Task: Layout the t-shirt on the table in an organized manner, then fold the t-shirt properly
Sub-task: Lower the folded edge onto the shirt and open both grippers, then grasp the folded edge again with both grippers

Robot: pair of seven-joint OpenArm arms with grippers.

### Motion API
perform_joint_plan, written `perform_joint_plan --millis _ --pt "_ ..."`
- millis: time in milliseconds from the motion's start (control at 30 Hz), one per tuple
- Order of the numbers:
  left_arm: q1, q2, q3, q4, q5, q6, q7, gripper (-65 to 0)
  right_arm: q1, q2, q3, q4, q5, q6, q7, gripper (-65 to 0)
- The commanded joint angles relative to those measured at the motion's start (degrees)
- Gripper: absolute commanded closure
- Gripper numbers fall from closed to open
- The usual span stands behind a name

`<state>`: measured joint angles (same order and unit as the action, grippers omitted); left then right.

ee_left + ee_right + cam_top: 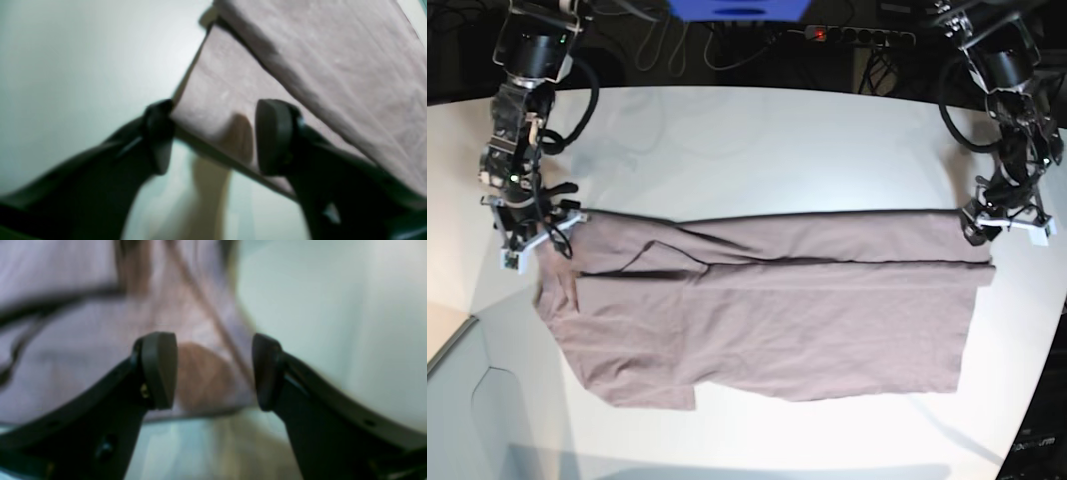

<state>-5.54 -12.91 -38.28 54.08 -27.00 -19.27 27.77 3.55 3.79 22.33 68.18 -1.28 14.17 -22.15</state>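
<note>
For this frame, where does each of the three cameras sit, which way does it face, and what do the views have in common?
Left wrist: on the left arm, looking past the left gripper, jaws apart, at a corner of the t-shirt on the table.
Right wrist: on the right arm, looking past the right gripper, jaws apart, at blurred shirt fabric and table.
Base: high above the near side, looking down at the whole shirt; both arms show at its far corners.
Shared: all three show the t-shirt and table; the base view shows both grippers.

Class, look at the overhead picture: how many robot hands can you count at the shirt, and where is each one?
2. The right hand is at the shirt's far corner on the picture's left; the left hand is at the far corner on the picture's right. None appears hidden.
</note>
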Motion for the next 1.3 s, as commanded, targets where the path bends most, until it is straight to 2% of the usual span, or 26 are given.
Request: perform_joint_plan --millis 0,100,267,400,600,800,867,933,1067,1267 --pt "-0.66 -0.85 1.14 0.64 -0.56 -0.47 -1.7 -30.6 1.06 0.74 0.05 0.61 0.18 0.73 1.71 -36.2" --pt "-0.57 -0.94 2.99 -1.03 -0.56 -0.47 -4.16 -22.1 1.77 0.74 0.22 0.43 0.18 0.73 1.71 -36.2" --pt "-1.01 -1.03 2.9 -5.16 -0.56 -0.47 -4.34 -13.2 1.85 1.79 0.22 0.43 0.18 0.73 1.71 -36.2" --pt "-1.01 -1.03 2.9 -5.16 -0.56 -0.47 -4.34 0.0 1.94 2.05 0.22 -1.41 0.18 0.73 1.71 -36.2" --pt "-1.01 -1.12 2.9 -5.16 -0.56 -0.47 -4.34 0.0 3.17 3.46 0.22 -7.74 0.18 0.81 1.8 -36.2" --pt "-1.01 -1.2 2.99 -5.07 -0.56 -0.47 -4.34 0.0 2.65 3.46 0.13 -7.83 0.18 0.99 1.8 -35.6" --pt "-1.01 -1.99 2.99 -5.16 -0.56 -0.47 -4.25 0.0 2.56 3.46 0.13 -7.83 0.18 0.99 1.71 -32.1" --pt "-1.01 -2.17 2.99 -5.34 -0.56 -0.47 -4.25 0.0 1.77 3.46 0.05 -7.83 0.18 1.96 1.62 -24.6" --pt "-1.01 -3.31 2.99 -5.25 -0.56 -0.82 -4.08 0.0 1.24 4.96 0.13 -7.74 0.18 7.67 1.36 -0.6" --pt "-0.57 -3.58 2.81 -4.99 -0.56 -1.0 -3.9 0.0 -2.45 6.1 0.49 -4.93 0.18 11.28 1.27 0.0"
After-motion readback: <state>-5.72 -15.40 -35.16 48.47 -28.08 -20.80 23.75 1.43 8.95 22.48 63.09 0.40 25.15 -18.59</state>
